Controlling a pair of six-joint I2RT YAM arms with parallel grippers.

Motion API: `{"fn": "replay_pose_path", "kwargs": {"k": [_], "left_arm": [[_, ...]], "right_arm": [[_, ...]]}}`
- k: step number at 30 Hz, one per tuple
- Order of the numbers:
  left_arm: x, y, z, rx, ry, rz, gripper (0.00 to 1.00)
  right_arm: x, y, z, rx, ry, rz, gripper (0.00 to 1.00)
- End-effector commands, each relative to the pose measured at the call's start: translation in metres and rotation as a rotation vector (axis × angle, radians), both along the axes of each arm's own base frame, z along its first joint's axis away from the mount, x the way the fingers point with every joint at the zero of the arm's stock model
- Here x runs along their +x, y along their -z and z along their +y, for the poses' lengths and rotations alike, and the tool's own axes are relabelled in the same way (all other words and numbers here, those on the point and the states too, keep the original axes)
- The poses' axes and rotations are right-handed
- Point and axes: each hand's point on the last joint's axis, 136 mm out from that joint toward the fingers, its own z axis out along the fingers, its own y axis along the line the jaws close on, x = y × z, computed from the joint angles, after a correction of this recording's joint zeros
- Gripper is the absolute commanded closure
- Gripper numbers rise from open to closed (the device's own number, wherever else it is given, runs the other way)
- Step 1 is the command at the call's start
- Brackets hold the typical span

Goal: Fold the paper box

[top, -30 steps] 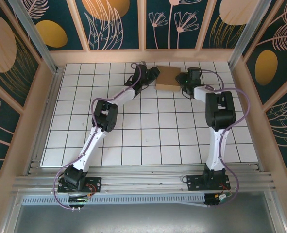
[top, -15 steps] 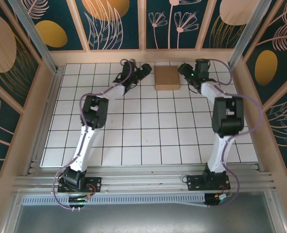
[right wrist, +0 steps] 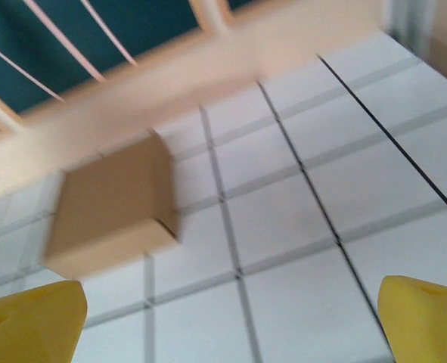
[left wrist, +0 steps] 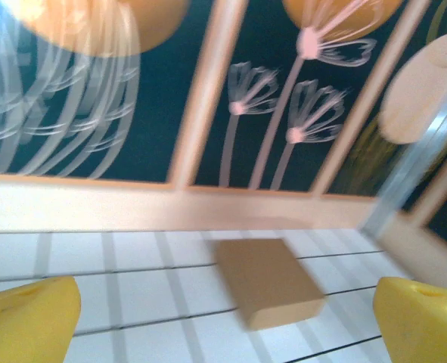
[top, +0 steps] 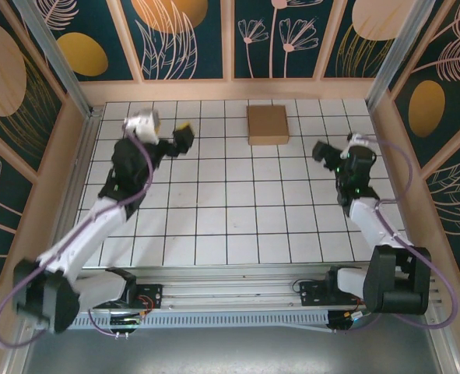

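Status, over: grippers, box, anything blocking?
Left gripper open, empty. Right gripper open, empty. Paper box closed up, near far edge of table, neither touching it. Nothing blocking.

The paper box is plain brown. The surface is white with a black grid. The walls are dark teal with orange discs and pale pink plant outlines. The left pincer and right pincer have yellow fingertips.
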Motion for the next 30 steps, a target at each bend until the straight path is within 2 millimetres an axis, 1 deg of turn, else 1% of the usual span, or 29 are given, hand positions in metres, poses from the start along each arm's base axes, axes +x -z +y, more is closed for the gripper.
{"fn": "replay_pose_path", "kwargs": {"k": [1, 4, 6, 7, 8, 9, 10, 11, 12, 13, 14, 15, 16, 17, 18, 19, 21, 23, 25, 26, 28, 29, 30], "left_arm": [[-0.021, 0.054, 0.058, 0.222, -0.253, 0.007, 0.01], [-0.047, 0.075, 0.095, 0.262, -0.406, -0.022, 0.01], [-0.060, 0.088, 0.115, 0.262, -0.497, -0.046, 0.01], [-0.065, 0.093, 0.121, 0.271, -0.523, -0.062, 0.01], [-0.068, 0.098, 0.126, 0.288, -0.548, -0.069, 0.01], [-0.070, 0.105, 0.130, 0.324, -0.573, -0.073, 0.01], [-0.071, 0.111, 0.136, 0.363, -0.603, -0.070, 0.01], [-0.072, 0.116, 0.142, 0.386, -0.641, -0.063, 0.01], [-0.073, 0.122, 0.149, 0.413, -0.682, -0.054, 0.01], [-0.074, 0.124, 0.155, 0.421, -0.714, -0.059, 0.01], [-0.073, 0.130, 0.158, 0.435, -0.724, -0.051, 0.01], [-0.071, 0.135, 0.160, 0.432, -0.720, -0.055, 0.01], [-0.068, 0.137, 0.163, 0.405, -0.714, -0.066, 0.01], [-0.064, 0.139, 0.164, 0.381, -0.690, -0.074, 0.01], [-0.059, 0.141, 0.163, 0.367, -0.651, -0.083, 0.01], [-0.053, 0.143, 0.163, 0.362, -0.624, -0.093, 0.01], [-0.042, 0.145, 0.174, 0.341, -0.667, -0.079, 0.01], [-0.027, 0.160, 0.178, 0.390, -0.648, -0.008, 0.01], [-0.022, 0.161, 0.183, 0.397, -0.674, 0.002, 0.01], [-0.019, 0.164, 0.181, 0.400, -0.644, 0.016, 0.01], [-0.024, 0.160, 0.177, 0.370, -0.615, -0.007, 0.01], [-0.029, 0.157, 0.172, 0.279, -0.575, -0.027, 0.01], [-0.034, 0.148, 0.160, 0.209, -0.485, -0.076, 0.01]], "right_arm": [[-0.009, 0.014, -0.026, -0.079, 0.079, -0.090, 0.01], [-0.013, 0.039, -0.026, -0.112, 0.072, -0.112, 0.01], [-0.011, 0.051, -0.027, -0.128, 0.067, -0.114, 0.01], [-0.009, 0.056, -0.027, -0.133, 0.066, -0.121, 0.01], [-0.005, 0.059, -0.027, -0.126, 0.067, -0.105, 0.01], [0.000, 0.054, -0.025, -0.140, 0.058, -0.135, 0.01], [0.004, 0.050, -0.015, -0.183, 0.005, -0.167, 0.01], [0.006, 0.048, -0.013, -0.201, -0.001, -0.188, 0.01], [0.008, 0.057, -0.006, -0.204, -0.040, -0.175, 0.01], [0.004, 0.056, 0.001, -0.221, -0.074, -0.191, 0.01], [-0.002, 0.056, 0.006, -0.223, -0.097, -0.213, 0.01], [-0.014, 0.057, 0.008, -0.224, -0.109, -0.255, 0.01], [-0.022, 0.046, 0.006, -0.212, -0.095, -0.345, 0.01], [-0.025, 0.048, 0.002, -0.199, -0.089, -0.332, 0.01], [-0.020, 0.050, -0.005, -0.178, -0.057, -0.308, 0.01], [-0.019, 0.049, -0.006, -0.193, -0.042, -0.309, 0.01], [-0.017, 0.052, -0.006, -0.218, -0.016, -0.291, 0.01], [-0.018, 0.050, -0.001, -0.232, -0.028, -0.299, 0.01], [-0.015, 0.051, 0.001, -0.234, -0.047, -0.290, 0.01], [-0.014, 0.052, 0.001, -0.233, -0.049, -0.286, 0.01], [-0.014, 0.052, 0.002, -0.235, -0.050, -0.288, 0.01], [-0.014, 0.052, 0.002, -0.233, -0.051, -0.287, 0.01], [-0.014, 0.052, 0.002, -0.233, -0.052, -0.288, 0.01]]}}
